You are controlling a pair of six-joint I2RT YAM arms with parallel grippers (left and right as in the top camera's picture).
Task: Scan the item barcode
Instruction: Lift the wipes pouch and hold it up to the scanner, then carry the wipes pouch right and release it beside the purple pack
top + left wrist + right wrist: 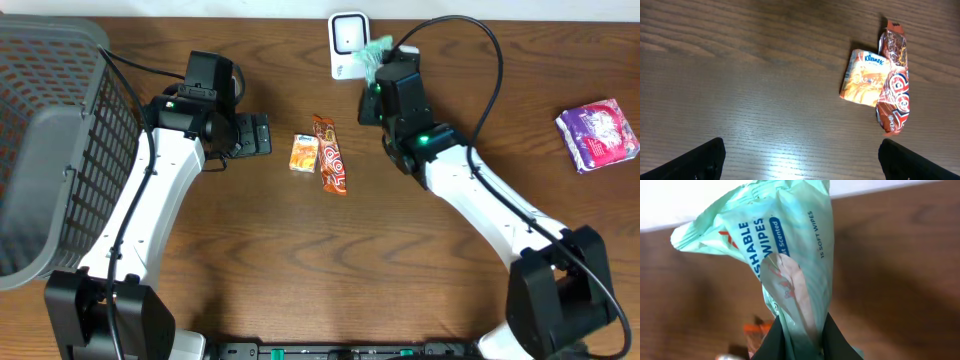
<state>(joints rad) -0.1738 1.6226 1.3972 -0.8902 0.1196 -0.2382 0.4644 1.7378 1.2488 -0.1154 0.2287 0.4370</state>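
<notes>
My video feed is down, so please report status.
Left gripper open, empty. Right gripper shut on wipes pack, at barcode scanner. Nothing blocks it.

overhead evenly lit, shadows soft. left wrist view: white glare patch on table (775, 157) at near edge. right wrist view: wipes pack (785, 245) fairly sharp, background blurred, top blown out.

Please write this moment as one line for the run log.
right gripper: shut on wipes pack, beside scanner | left gripper: open, empty | tissue pack, snack bar: on table
</notes>
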